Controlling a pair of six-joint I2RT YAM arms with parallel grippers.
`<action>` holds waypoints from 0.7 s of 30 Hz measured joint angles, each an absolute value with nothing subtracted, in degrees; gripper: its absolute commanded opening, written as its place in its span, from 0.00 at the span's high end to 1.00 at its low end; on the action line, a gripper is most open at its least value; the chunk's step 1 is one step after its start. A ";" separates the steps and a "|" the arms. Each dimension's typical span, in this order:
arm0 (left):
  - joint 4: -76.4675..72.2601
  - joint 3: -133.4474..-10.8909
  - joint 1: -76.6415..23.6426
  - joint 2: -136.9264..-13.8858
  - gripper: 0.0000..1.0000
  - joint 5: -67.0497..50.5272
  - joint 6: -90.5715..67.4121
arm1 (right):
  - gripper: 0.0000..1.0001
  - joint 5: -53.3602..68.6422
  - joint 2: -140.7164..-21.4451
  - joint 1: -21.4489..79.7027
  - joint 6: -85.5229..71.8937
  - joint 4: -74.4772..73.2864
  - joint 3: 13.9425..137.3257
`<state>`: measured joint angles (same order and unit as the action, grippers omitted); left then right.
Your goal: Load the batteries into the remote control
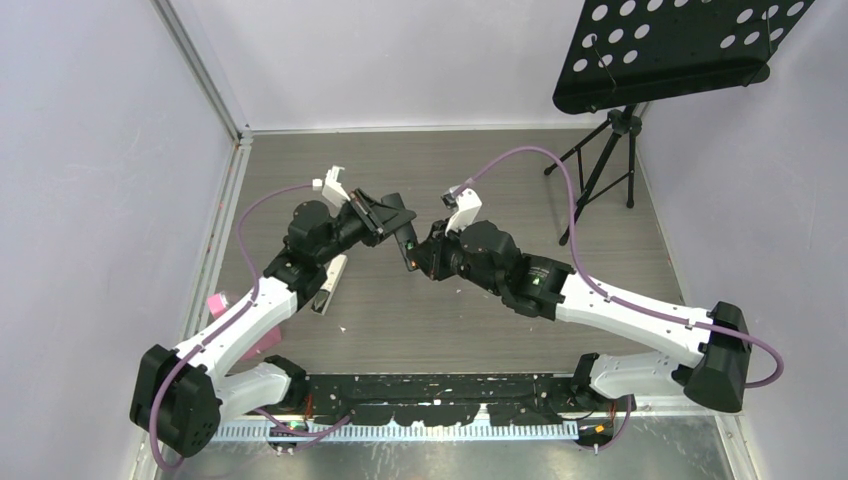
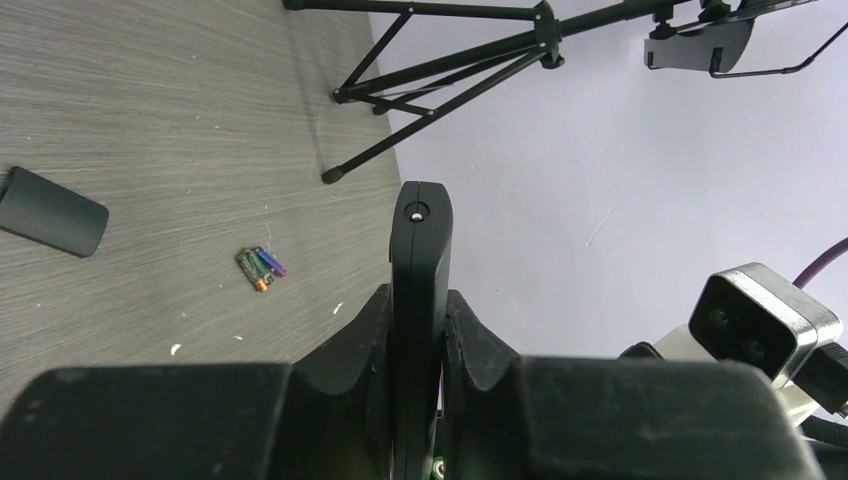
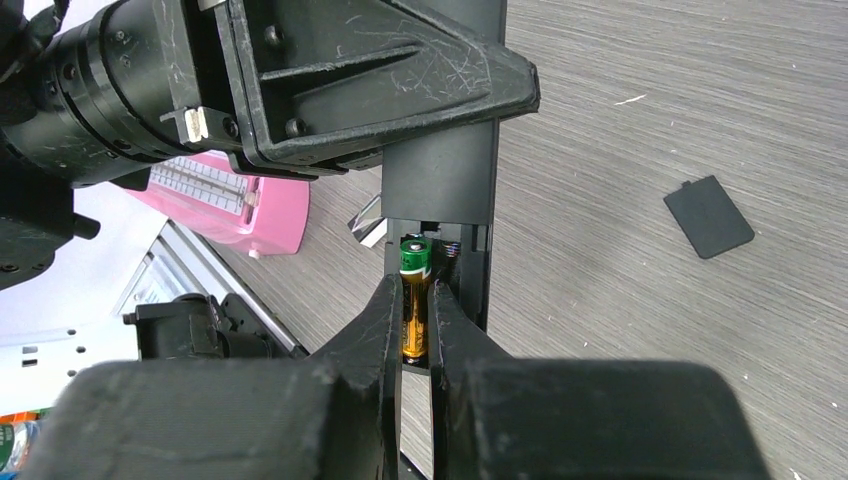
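Note:
My left gripper is shut on a black remote control and holds it above the table. In the left wrist view the remote stands edge-on between the fingers. My right gripper is nearly shut and presses against an orange-gold and green battery, which lies along the remote's open compartment. I cannot tell whether it is seated. Three loose batteries, green, orange-tipped and purple, lie together on the table. The right gripper also shows in the top view.
A black battery cover lies flat on the table. A pink object sits near the left edge by a silver-white bar. A music stand's tripod legs stand at the back right. Walls close in on three sides.

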<state>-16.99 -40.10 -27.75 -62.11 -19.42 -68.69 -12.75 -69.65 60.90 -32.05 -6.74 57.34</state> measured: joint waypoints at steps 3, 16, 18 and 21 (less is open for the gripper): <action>-18.02 -40.05 -27.75 -62.11 1.00 -19.57 -69.12 | 0.82 -13.26 -69.32 61.01 -32.03 -6.94 57.65; -24.12 -39.68 -27.75 -62.11 1.00 -20.01 -71.70 | 0.66 -15.33 -68.42 61.63 -31.94 -7.92 59.75; -24.47 -39.66 -27.75 -62.11 1.00 -20.05 -71.83 | 0.64 -15.49 -68.20 61.78 -31.90 -8.32 59.88; -25.04 -39.59 -27.75 -62.11 1.00 -20.12 -71.92 | 0.58 -15.86 -67.85 61.87 -31.79 -8.86 60.03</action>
